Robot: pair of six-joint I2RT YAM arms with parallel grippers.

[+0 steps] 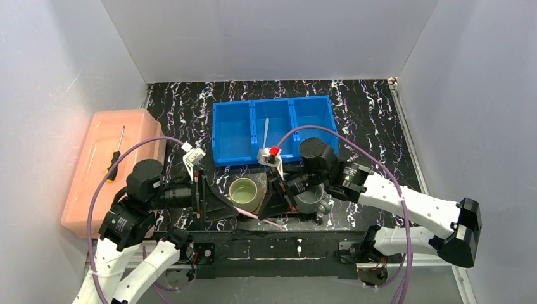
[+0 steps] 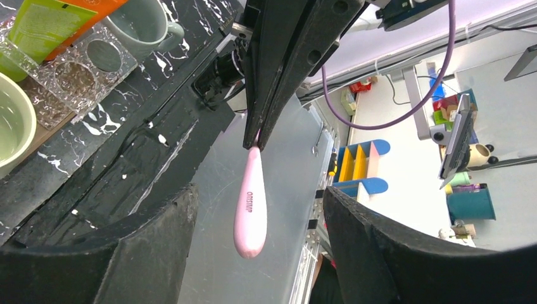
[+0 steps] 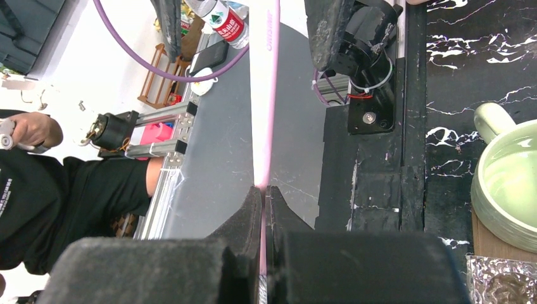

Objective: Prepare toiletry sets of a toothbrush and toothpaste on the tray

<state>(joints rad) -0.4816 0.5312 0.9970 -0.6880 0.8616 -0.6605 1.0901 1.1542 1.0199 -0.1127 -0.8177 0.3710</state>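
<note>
my right gripper: clamped on thin pale-pink plastic toothbrush, arm stretched leftward
my left gripper: fingers wide, either side of toothbrush handle end, no contact
toothbrush: midair between my grippers

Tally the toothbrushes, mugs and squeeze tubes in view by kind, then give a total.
Toothbrushes: 2 (pink toothbrush, white toothbrush)
Mugs: 2 (green mug, grey mug)
Tubes: 2 (lime-green tube, orange tube)
Total: 6
</note>
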